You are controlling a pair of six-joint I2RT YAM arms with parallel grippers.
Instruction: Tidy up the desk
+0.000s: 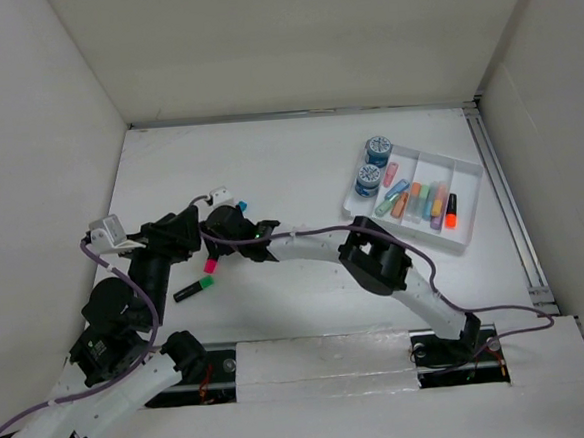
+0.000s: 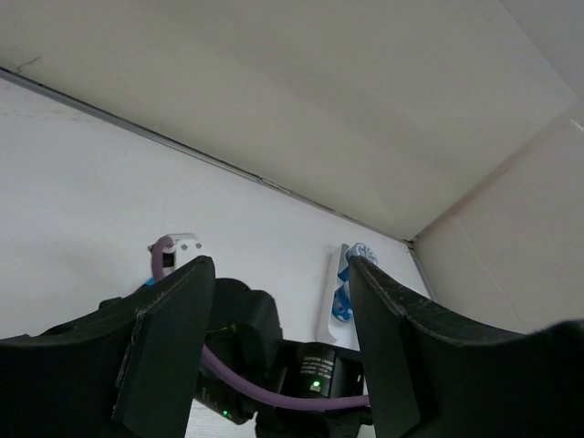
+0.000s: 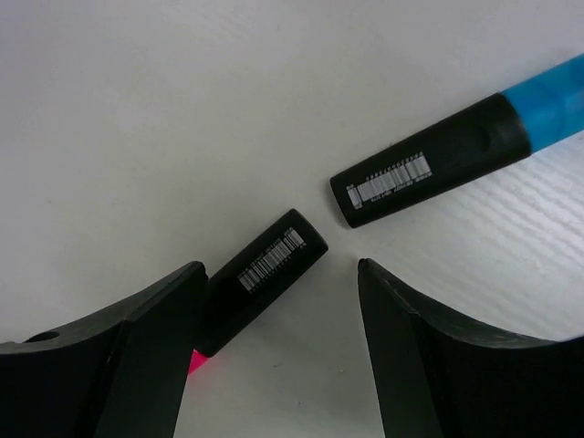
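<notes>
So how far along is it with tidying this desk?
Mostly done, it seems: the tray already holds a row of markers. In hand: nothing; the right gripper and left gripper are open, the right one over a pink marker and a blue marker. Left: those two plus a green marker lie loose on the desk.

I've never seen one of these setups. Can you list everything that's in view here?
desk: one, white, under everything.
tray: one, white, compartmented, on the desk's right side.
round tubs: two, blue and white, in the tray's left compartment.
markers in tray: several, mixed colours, in the other compartments.
loose markers: three, black-bodied, lying left of centre: green-tipped marker, pink-tipped marker, blue marker.
left arm, right arm: black and white, both by the loose markers, jaws open and empty.
</notes>
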